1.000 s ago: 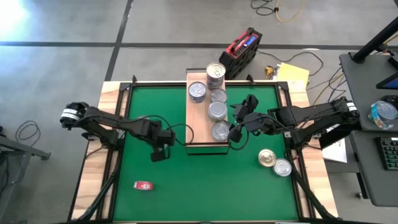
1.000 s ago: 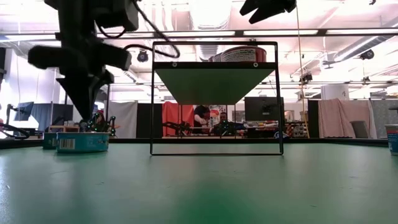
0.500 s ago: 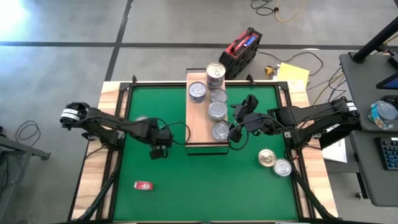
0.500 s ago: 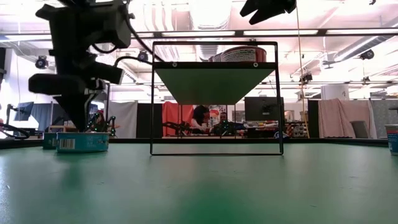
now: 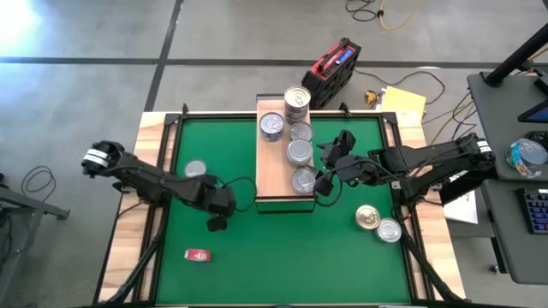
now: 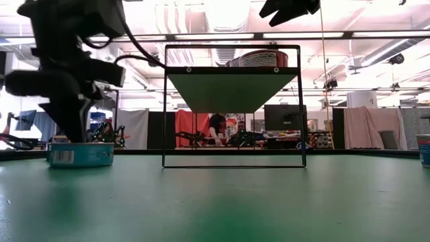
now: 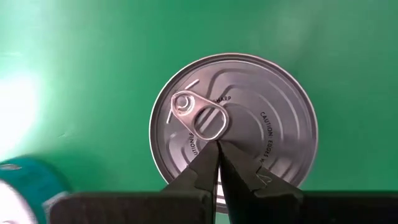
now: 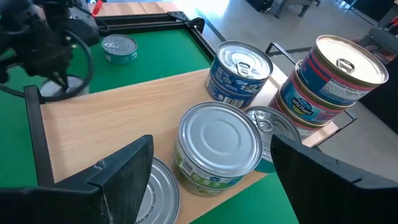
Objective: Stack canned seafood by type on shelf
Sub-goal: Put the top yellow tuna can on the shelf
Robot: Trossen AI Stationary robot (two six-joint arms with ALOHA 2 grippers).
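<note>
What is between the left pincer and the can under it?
Nothing visible. The left pincer, shut, hangs right over a silver can lying on the green mat, its tips close above the lid by the pull ring. Another can stands close by on the mat.

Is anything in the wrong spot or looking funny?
Yes. A small red flat thing lies alone on the green mat; it is no can. Four cans are off the shelf: two silver cans by the left arm, and a gold-lidded can and a silver one at the right. Nothing looks spilled or dented.
</note>
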